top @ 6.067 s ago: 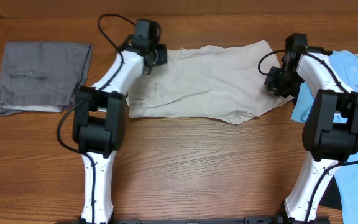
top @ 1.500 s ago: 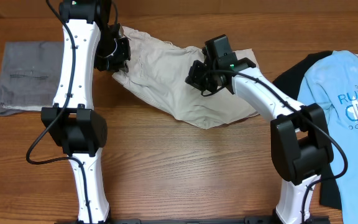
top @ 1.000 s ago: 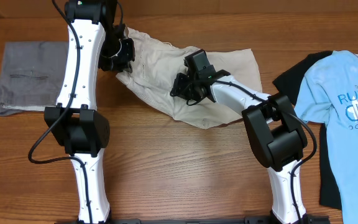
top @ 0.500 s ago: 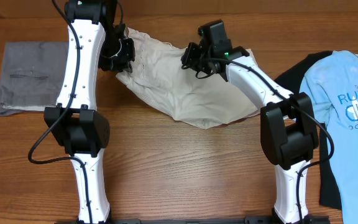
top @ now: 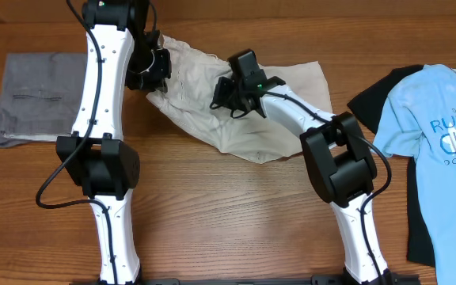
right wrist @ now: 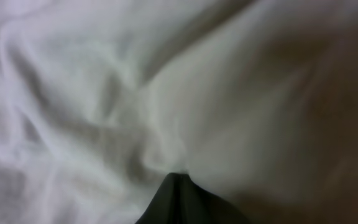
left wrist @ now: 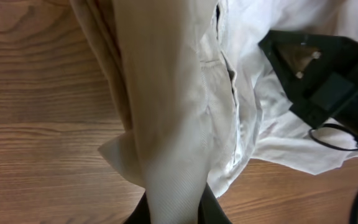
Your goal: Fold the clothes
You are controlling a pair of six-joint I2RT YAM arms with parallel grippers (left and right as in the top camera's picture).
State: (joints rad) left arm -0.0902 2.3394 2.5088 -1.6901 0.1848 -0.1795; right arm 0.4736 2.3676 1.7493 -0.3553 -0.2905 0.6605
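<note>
The trousers lay bunched across the 12 o'clock part of the table, running from a raised, crumpled end at 10 o'clock down to a flatter edge towards 2 o'clock. They were well apart from the grey trousers at 9 o'clock and the T-shirt at 3 o'clock. The left claw was closed on the 9 o'clock end of the cloth. In its wrist view a thick band of fabric ran straight out of the pinched fingertips, with a pocket slit showing beside it. The right claw stood over the middle of the garment, its tips pressed together. Its own blurred view showed cloth puckering into the closed point, but it seemed to hold nothing. The step in hand looked like the lengthwise fold, with one end held up still by the left claw. The layers sat skewed and wrinkled rather than stacked. The next move would call for the right claw to open and close again on the cloth. The held edge would then have to be laid square on the other end before letting go, or the fold would set crooked.
</note>
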